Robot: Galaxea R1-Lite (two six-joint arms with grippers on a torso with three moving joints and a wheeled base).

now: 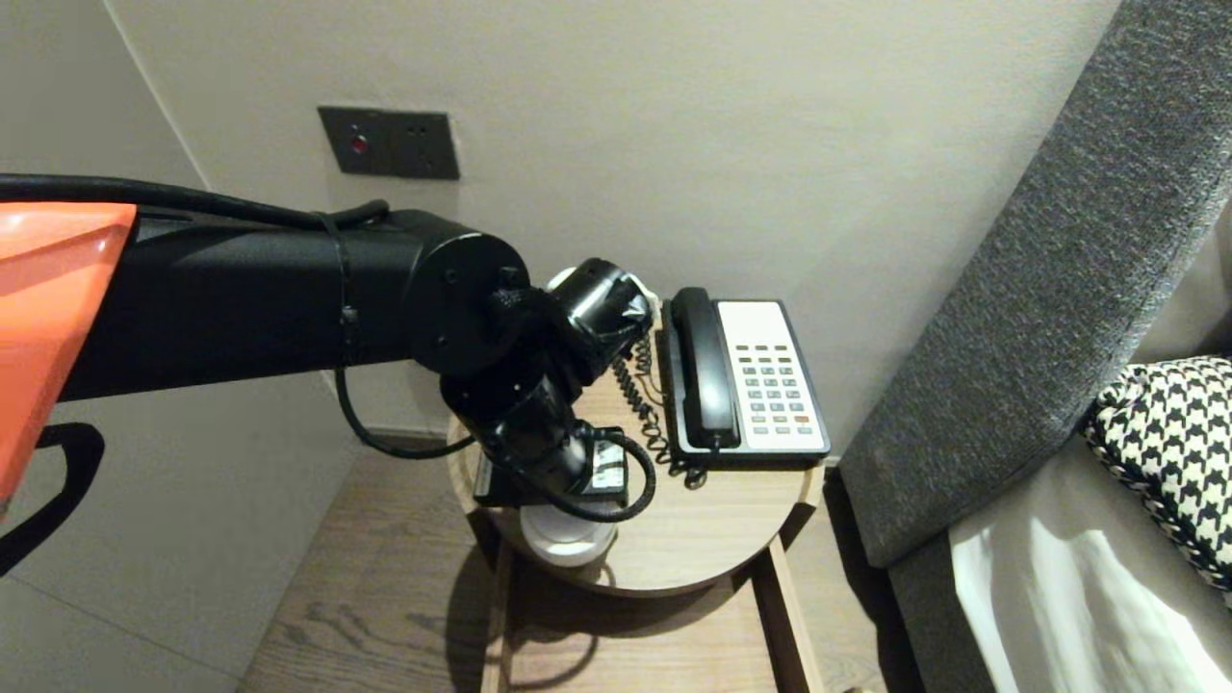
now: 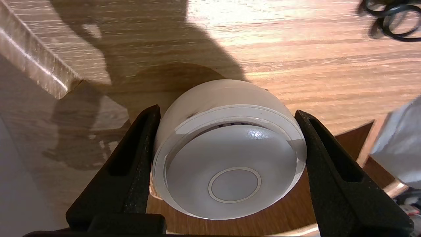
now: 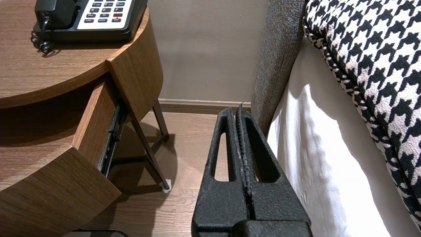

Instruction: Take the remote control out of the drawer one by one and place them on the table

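Note:
A white round device (image 2: 230, 164) with a flat face and a small ring at its centre sits between the black fingers of my left gripper (image 2: 227, 111), which touch it on both sides. It is tilted, its face turned toward the wrist. In the head view the device (image 1: 568, 541) shows just below my left wrist, over the front edge of the round wooden table (image 1: 712, 539). My right gripper (image 3: 235, 110) is shut and empty, hanging low beside the bed.
A black and white telephone (image 1: 746, 380) with a coiled cord (image 1: 640, 404) stands at the table's back right. A drawer (image 3: 98, 125) under the tabletop is pulled out. A grey headboard (image 1: 1039, 289) and a houndstooth pillow (image 1: 1169, 452) lie to the right. A wall plate (image 1: 390, 142) is behind.

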